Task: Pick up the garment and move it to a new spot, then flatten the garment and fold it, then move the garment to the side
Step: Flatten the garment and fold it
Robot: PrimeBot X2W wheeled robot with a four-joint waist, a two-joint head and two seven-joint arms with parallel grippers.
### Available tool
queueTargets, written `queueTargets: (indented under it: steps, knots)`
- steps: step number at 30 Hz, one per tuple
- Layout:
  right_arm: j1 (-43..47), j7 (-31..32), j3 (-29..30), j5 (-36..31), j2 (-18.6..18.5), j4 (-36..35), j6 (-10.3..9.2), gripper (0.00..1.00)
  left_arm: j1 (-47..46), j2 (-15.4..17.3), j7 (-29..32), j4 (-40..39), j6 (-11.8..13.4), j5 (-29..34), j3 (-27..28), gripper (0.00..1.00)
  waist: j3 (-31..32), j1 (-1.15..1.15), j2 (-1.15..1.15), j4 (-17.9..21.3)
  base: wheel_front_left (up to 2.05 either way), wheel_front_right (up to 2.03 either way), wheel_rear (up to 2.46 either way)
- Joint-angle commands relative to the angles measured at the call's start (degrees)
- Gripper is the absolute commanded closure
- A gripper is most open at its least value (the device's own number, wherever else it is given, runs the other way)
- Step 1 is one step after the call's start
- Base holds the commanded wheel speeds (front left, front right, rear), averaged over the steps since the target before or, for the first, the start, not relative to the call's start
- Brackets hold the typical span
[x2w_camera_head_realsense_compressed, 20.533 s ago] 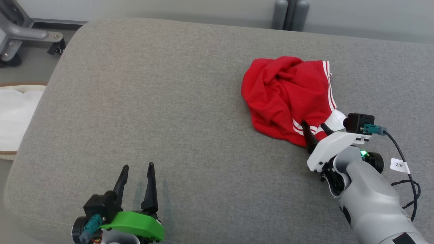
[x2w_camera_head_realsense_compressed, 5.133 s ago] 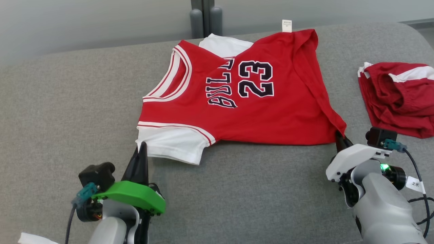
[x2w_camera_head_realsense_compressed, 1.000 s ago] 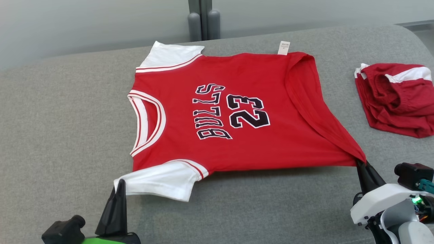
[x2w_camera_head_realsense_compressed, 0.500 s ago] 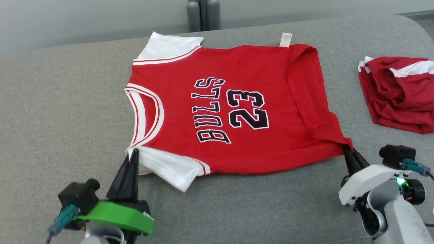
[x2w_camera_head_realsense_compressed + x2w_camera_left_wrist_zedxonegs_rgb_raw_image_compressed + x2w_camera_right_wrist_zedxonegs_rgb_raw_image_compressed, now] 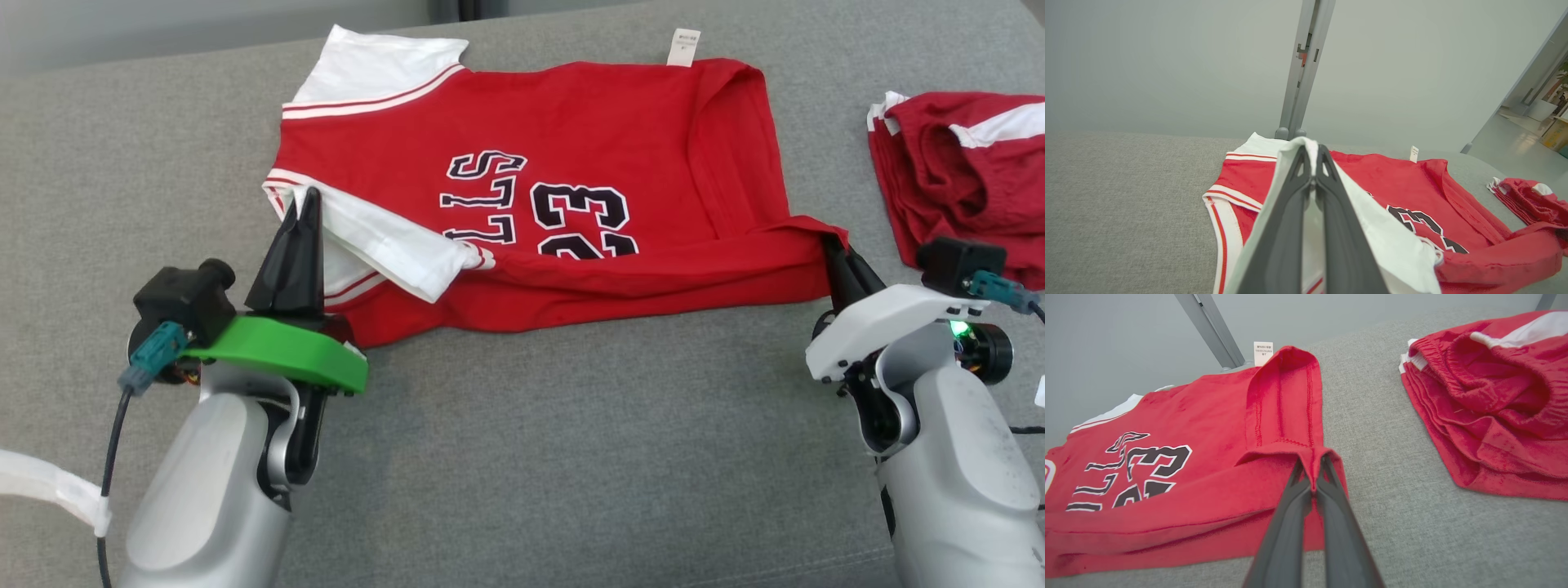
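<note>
1. Jaws on both arms are pressed together on cloth. The left jaws pinch the near white sleeve (image 5: 384, 245) of the red jersey (image 5: 588, 106), and in the left wrist view the white fabric drapes down both sides of the fingers (image 5: 1290, 228). The right jaws pinch the near hem corner (image 5: 1312, 461), its red cloth bunched between the tips.
2. Between the two grips, the jersey's near long edge (image 5: 612, 286) is raised off the grey padded surface (image 5: 522, 457) and doubled over the body. The held sleeve lies across the red front, and the roll of cloth hides the lower part of the black print (image 5: 571, 216).
3. Judging by this, the move to a new spot and the flattening look done, and the first fold is under way but not yet laid down.
4. Further back, the far half of the jersey lies flat and smooth on the surface. Its far sleeve (image 5: 367, 57) is spread out and a small white label (image 5: 682, 45) sticks out at the far hem.
5. What seems left: set the near edge down on the far half, let go, make any further folds, then shift the jersey to the side.
6. A second red bundle (image 5: 963, 163) sits to the right, apart from the jersey and untouched by either arm.
</note>
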State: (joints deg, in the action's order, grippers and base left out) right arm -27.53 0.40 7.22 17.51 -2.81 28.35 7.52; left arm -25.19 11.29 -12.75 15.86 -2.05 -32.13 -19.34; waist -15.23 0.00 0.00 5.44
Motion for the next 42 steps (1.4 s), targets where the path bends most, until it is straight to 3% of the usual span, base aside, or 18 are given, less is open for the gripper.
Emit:
queueTargets:
  steps: [1,6,7,8,9,10,11,12,13,14,21,32,42]
  knots:
    - [-1.3,-0.7,0.2,-0.6,-0.2,1.2,-0.07,1.00,-1.8,-0.1,-0.5,1.4,-0.3,0.6,0.1,1.00,-1.7,0.00,0.00,0.6,0.00,0.00,0.00]
    - [-5.2,-2.9,-0.6,-1.7,-0.2,6.2,-0.07,1.00,-5.9,-0.8,-1.5,7.1,-1.0,1.9,0.0,1.00,-3.2,0.00,0.00,0.9,0.00,0.00,0.00]
    - [-5.8,-3.4,-0.7,-1.8,-0.2,7.1,-0.07,0.95,-6.5,-0.9,-1.7,8.0,-1.2,2.1,0.0,1.00,-3.3,0.00,0.00,1.0,0.00,0.00,0.00]
    - [-6.2,-4.0,-0.8,-2.0,-0.2,7.7,-0.07,0.84,-6.9,-1.1,-1.9,8.5,-1.3,2.3,0.0,1.00,-3.4,0.00,0.00,1.0,0.00,0.00,0.00]
    - [-6.7,-4.7,-1.0,-1.9,-0.2,8.4,-0.07,0.56,-7.3,-1.4,-2.1,9.1,-1.5,2.4,0.2,1.00,-3.4,0.00,0.00,1.0,0.00,0.00,0.00]
    - [-7.0,-5.3,-1.3,-1.9,-0.2,8.8,-0.07,0.04,-7.6,-1.6,-2.1,9.5,-1.5,2.5,0.3,0.96,-3.4,0.00,0.00,1.0,0.00,0.00,0.00]
    - [-7.3,-6.2,-1.4,-1.8,-0.2,9.3,-0.07,0.00,-7.7,-1.9,-2.2,9.8,-1.6,2.7,0.5,0.76,-3.3,0.00,0.00,1.0,0.00,0.00,0.00]
    - [-7.4,-6.9,-1.6,-1.6,-0.2,9.6,-0.07,0.00,-7.9,-2.0,-2.3,10.0,-1.7,2.9,0.7,0.63,-3.3,0.00,0.00,1.0,0.00,0.00,0.00]
    - [-7.5,-7.7,-1.8,-1.7,-0.2,9.9,-0.07,0.00,-8.0,-2.2,-2.4,10.3,-1.9,3.1,0.9,0.06,-3.1,0.00,0.00,0.9,0.00,0.00,0.00]
    - [-7.6,-8.4,-1.9,-1.9,-0.2,10.1,-0.07,0.00,-7.9,-2.3,-2.5,10.5,-2.1,3.3,1.1,0.00,-3.0,0.00,0.00,0.9,0.00,0.00,0.00]
    - [-6.7,-13.2,-2.2,-3.3,-0.2,8.0,-0.07,0.00,-4.5,-3.0,-2.5,8.4,-2.7,5.3,3.5,0.00,-1.5,0.00,0.00,0.9,0.00,0.00,0.00]
    - [1.7,-13.9,-0.7,-6.9,-0.2,-0.1,-0.07,0.00,9.0,-2.9,-1.8,3.6,-2.9,3.3,6.4,0.00,3.0,0.00,0.00,-0.4,0.00,0.00,0.00]
    - [10.3,-10.4,-1.3,-5.7,-0.2,-6.6,-0.07,0.00,17.3,-3.9,10.9,2.4,-1.5,-6.3,8.3,0.00,4.6,0.00,0.00,-0.6,0.00,0.00,0.00]
